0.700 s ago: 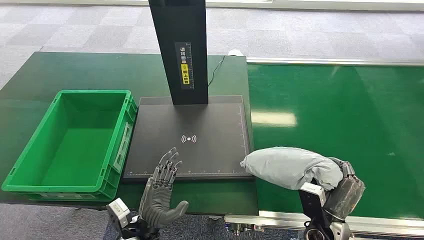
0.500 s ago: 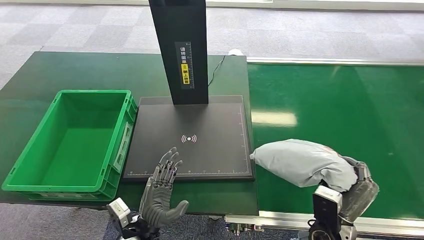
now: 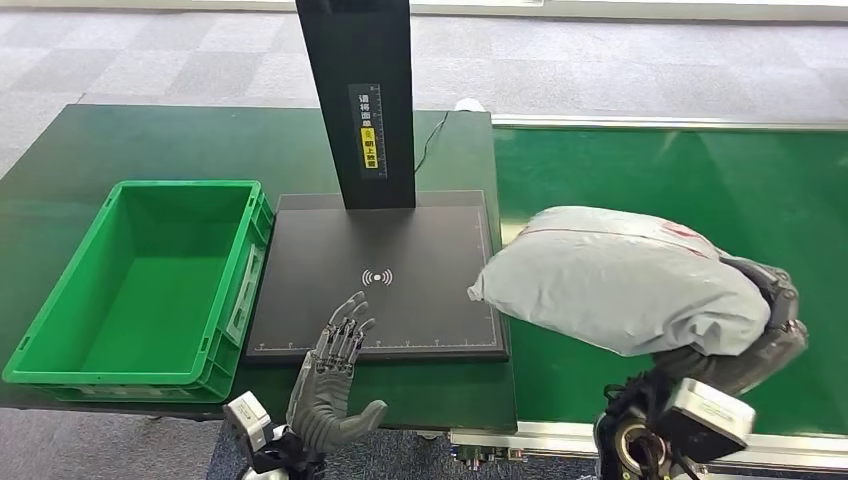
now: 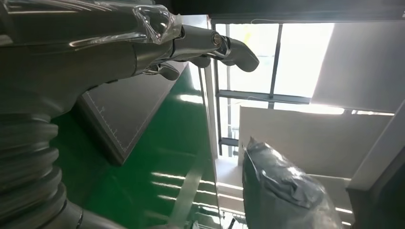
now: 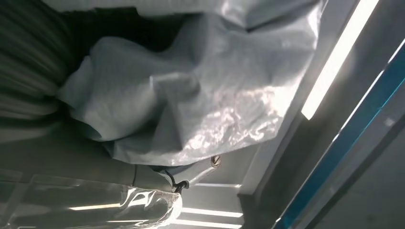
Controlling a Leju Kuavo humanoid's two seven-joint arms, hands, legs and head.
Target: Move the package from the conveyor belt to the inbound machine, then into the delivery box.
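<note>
The right hand [image 3: 760, 330] holds a soft, wrinkled grey plastic package [image 3: 620, 280] above the smooth green conveyor belt [image 3: 700, 180]. The left hand [image 3: 330, 385] holds nothing, with its fingers spread apart.

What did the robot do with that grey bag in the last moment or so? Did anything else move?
The right hand, holding the grey package from below throughout, has lifted it up from the conveyor belt; its tip now overlaps the edge of the black scanning pad. The left hand stayed open near the pad's front edge. The green box did not move.
</note>
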